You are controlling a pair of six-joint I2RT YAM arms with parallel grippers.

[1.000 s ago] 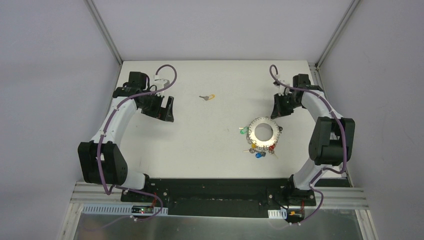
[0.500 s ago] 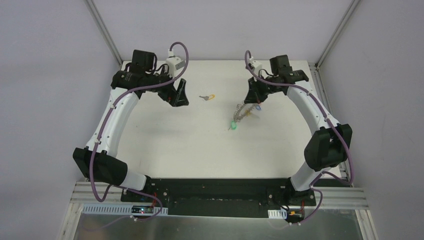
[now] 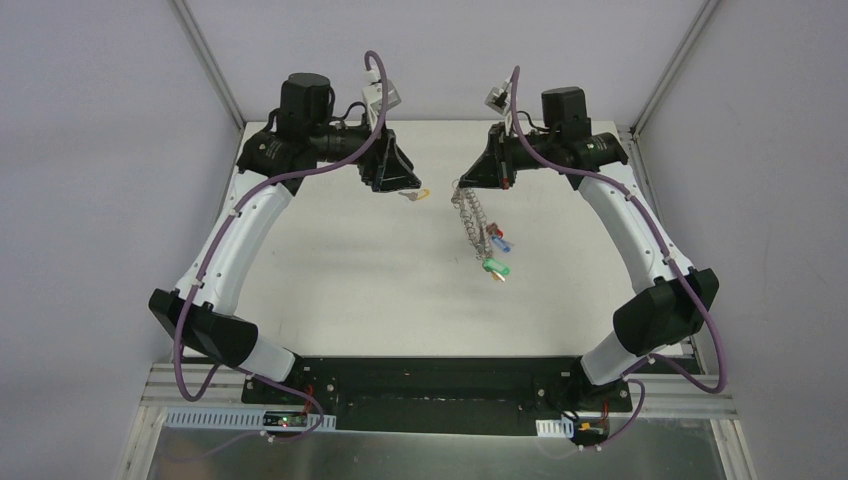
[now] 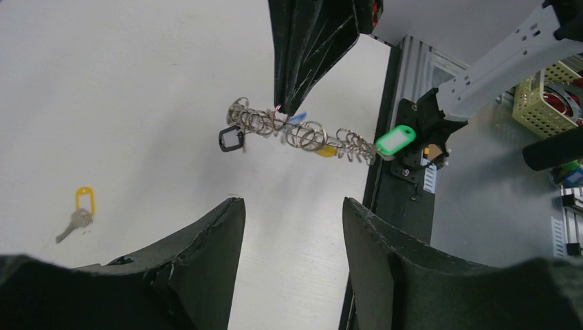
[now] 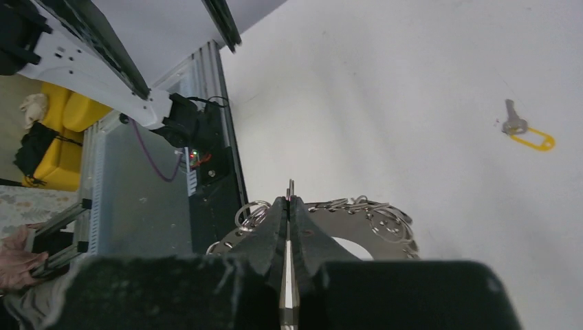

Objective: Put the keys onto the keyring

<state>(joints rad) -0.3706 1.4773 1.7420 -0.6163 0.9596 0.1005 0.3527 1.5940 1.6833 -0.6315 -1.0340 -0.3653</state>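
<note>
- grey metal, the keyring (image 3: 468, 212) hangs on edge from the right gripper (image 3: 480, 172), raised over the far middle of the white table (image 3: 330, 280).
- the right gripper's two black fingers (image 5: 271, 234) are pressed flat together. only the thin rim of the ring sits between their tips.
- in the right wrist view the flat ring curves away on both sides of the pinched spot, with its small wire loops standing out along the edge.
- the keys (image 3: 497, 243) dangle in a bunch from the lower part of the ring. a green head (image 4: 395, 141) is at the bottom end, and blue and red ones are above it.
- a black head (image 4: 230, 139) hangs at the opposite end of the ring, near the pinching fingertips.
- whether the lowest key touches the table cannot be told.
- the left gripper (image 4: 289, 206) is about half open, with nothing between its fingers and nothing against them.
- it is raised off the table and faces the hanging ring, near it but clearly apart.
- one yellow-headed key (image 3: 415, 195) lies flat and loose on the table. in the top view it is just beside the left gripper's tips, and it is apart from the ring.
</note>
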